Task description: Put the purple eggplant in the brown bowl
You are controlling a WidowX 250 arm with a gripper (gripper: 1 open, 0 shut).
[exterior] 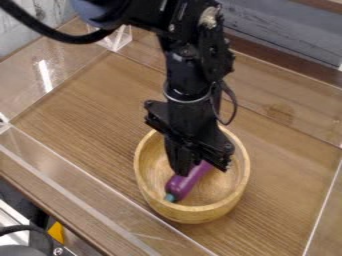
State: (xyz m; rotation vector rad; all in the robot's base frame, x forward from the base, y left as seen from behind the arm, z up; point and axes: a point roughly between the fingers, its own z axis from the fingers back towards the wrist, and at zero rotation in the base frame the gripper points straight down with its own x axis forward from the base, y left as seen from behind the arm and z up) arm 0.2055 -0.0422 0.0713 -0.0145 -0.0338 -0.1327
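Eggplant delivered into the bowl, end effector not yet clear of it.

The purple eggplant (186, 181) lies inside the brown bowl (158, 197) on the wooden table (80, 120). The end effector (197, 163) is still down on it, jaws at its upper end. The placing step looks nearly complete; what remains is judged to be opening the jaws fully and lifting straight up without nudging the bowl.

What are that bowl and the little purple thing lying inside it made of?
The brown bowl looks like turned wood with a matte, light-brown finish: faint grain lines show on its thick rim. The purple eggplant seems to be moulded plastic or rubber; its even colour and slight sheen suggest a toy, though the picture is too coarse to say which.
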